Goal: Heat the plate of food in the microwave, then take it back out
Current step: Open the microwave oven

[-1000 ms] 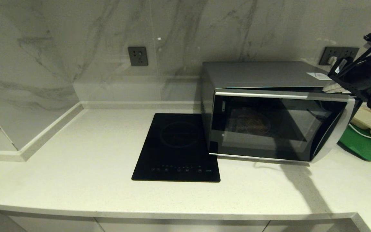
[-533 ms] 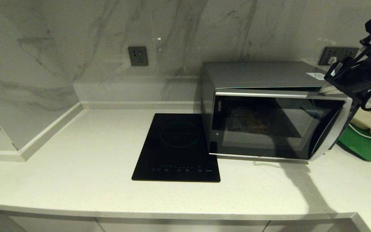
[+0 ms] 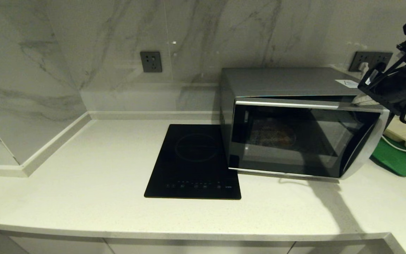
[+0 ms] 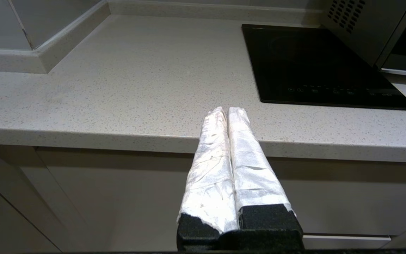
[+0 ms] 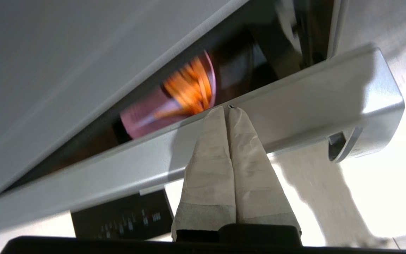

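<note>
The silver-grey microwave (image 3: 287,83) stands at the right of the counter with its dark glass door (image 3: 294,141) slightly ajar. The lavender plate of food (image 3: 273,135) shows dimly through the glass. In the right wrist view the plate (image 5: 143,114) with its orange sticks (image 5: 189,88) appears through the gap above the door's silver top edge (image 5: 312,95). My right gripper (image 5: 228,108) is shut, its tips against that top edge near the door's free right corner (image 3: 360,98). My left gripper (image 4: 227,110) is shut and empty, parked above counter height before the counter's front edge.
A flat black induction hob (image 3: 194,162) lies just left of the microwave. A green tray (image 3: 397,158) and a cream moulded tray with a white cable sit to its right. Marble wall with sockets (image 3: 151,61) behind; a raised ledge (image 3: 30,162) at far left.
My right arm shifted a little left and then back right at the door's top right corner. The door's free edge swayed slightly with it and stays ajar.
</note>
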`<state>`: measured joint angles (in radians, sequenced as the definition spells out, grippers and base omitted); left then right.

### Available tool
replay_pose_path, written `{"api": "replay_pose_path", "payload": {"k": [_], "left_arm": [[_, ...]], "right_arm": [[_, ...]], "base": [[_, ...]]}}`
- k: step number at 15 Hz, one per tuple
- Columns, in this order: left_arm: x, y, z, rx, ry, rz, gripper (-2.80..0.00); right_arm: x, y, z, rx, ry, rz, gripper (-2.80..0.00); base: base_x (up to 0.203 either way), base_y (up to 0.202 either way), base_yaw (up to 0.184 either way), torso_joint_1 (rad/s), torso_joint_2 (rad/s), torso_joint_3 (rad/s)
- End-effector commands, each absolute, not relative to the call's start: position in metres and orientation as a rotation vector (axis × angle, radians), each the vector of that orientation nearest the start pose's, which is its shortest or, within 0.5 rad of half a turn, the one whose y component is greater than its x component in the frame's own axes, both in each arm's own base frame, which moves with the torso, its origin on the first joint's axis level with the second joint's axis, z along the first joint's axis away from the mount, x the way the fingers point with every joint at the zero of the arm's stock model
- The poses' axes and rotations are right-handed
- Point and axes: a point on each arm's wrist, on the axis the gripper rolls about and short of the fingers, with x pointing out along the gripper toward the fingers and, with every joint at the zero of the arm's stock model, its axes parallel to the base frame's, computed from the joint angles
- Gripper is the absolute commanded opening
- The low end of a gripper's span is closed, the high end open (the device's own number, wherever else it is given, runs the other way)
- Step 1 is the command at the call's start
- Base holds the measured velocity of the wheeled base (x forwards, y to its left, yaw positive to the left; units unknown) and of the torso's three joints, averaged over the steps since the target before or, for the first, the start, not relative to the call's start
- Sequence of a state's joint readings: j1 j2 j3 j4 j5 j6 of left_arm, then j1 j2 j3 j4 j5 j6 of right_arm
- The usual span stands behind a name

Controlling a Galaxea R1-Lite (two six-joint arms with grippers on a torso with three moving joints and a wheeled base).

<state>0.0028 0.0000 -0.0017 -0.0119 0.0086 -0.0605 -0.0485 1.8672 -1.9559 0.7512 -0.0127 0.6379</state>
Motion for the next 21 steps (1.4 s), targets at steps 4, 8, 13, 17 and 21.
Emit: {"api": "replay_pose_path", "payload": {"k": [4, 8, 13, 17, 21], "left_arm": [[-0.023, 0.0, 0.077, -0.061, -0.014, 0.012, -2.8], [-0.023, 0.0, 0.077, -0.061, -0.014, 0.012, -2.8], [-0.023, 0.0, 0.077, -0.061, -0.014, 0.012, -2.8], [-0.023, 0.0, 0.077, -0.061, -0.014, 0.012, -2.8], [-0.023, 0.0, 0.077, -0.061, -0.014, 0.012, -2.8]], "right_arm": [[0.255, -0.01, 0.361, 0.653, 0.639, -0.119, -2.8], [0.221, -0.018, 0.379, 0.637, 0.615, 0.01, -2.8], [0.241, -0.029, 0.357, 0.651, 0.688, -0.097, -2.8], [0.238, -0.031, 0.335, 0.643, 0.778, -0.132, -2.8], [0.228, -0.025, 0.293, 0.522, 0.962, -0.082, -2.8]], "base": [[0.0, 0.0, 0.0, 0.0, 0.0, 0.0], [0.0, 0.0, 0.0, 0.0, 0.0, 0.0], [0.0, 0.0, 0.0, 0.0, 0.0, 0.0], [0.0, 0.0, 0.0, 0.0, 0.0, 0.0], [0.0, 0.0, 0.0, 0.0, 0.0, 0.0]]}}
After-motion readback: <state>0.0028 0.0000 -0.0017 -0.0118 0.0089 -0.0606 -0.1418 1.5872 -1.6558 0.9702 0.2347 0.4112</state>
